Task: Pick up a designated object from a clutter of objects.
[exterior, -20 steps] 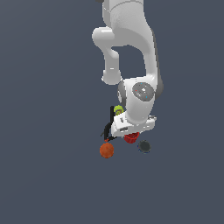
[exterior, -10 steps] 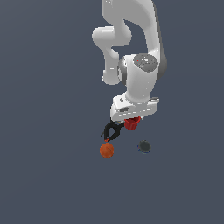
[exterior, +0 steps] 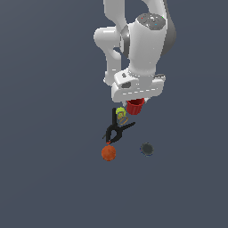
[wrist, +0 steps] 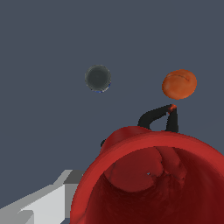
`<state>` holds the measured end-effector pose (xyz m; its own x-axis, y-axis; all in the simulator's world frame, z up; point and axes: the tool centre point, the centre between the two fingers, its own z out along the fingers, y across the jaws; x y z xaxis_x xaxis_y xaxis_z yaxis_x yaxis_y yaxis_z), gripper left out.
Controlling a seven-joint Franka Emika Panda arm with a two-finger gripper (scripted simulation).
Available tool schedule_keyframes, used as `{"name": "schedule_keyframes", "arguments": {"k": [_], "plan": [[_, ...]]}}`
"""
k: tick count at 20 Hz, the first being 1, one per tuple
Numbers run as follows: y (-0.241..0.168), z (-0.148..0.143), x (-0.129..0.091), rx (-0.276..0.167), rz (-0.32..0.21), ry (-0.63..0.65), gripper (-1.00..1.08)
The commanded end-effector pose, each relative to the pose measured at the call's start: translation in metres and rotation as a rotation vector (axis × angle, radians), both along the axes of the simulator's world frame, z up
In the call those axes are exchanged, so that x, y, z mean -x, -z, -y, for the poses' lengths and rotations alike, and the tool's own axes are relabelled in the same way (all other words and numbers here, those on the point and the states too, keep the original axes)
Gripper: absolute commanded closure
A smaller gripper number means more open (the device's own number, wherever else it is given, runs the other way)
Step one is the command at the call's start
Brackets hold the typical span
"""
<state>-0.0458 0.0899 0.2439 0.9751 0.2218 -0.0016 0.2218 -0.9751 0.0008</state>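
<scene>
— Exterior view first: how does the arm stand?

— It comes down from the frame's upper edge, its white wrist block pointing at the desk. The tool sits under that block, mostly hidden by it.

— Is the tool spread or pinched?

— Pinched on the small red cup. The cup hangs directly beneath the tool, lifted clear of the desk, with its front rim and body down to the base showing below the wrist block. The fingers themselves I cannot make out in this view.

— What differs from half a second ago?

— The wrist is higher and the cup has risen with it. A full second ago the cup was down among the other items, beside the clamp; now it is well above them. The rest of the clutter has kept its place.

— And what lies below the tool?

— A black spring clamp just under it, a yellow-green ball touching the clamp's near end, an orange-red ball at the clamp's far tip, and a dark grey round disc well apart from those.

— How does the cup look from the wrist view?

— Huge and close: the red cup fills the foreground, mouth toward the camera, with a thick rolled rim, a tapered wall and a rough, lumpy inside. Beyond it sit the clamp's jaws, the orange-red ball and the disc.
</scene>
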Motion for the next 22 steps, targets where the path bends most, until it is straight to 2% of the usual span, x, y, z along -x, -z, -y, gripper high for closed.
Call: {"name": "schedule_keyframes", "arguments": {"k": [1, 13, 22], "plan": [[-0.023, 0.001, 0.011, -0.001, 0.001, 0.000, 1.08], [-0.134, 0.005, 0.065, -0.002, 0.001, 0.000, 1.08], [-0.193, 0.007, 0.091, -0.002, 0.001, 0.000, 1.08]]}}
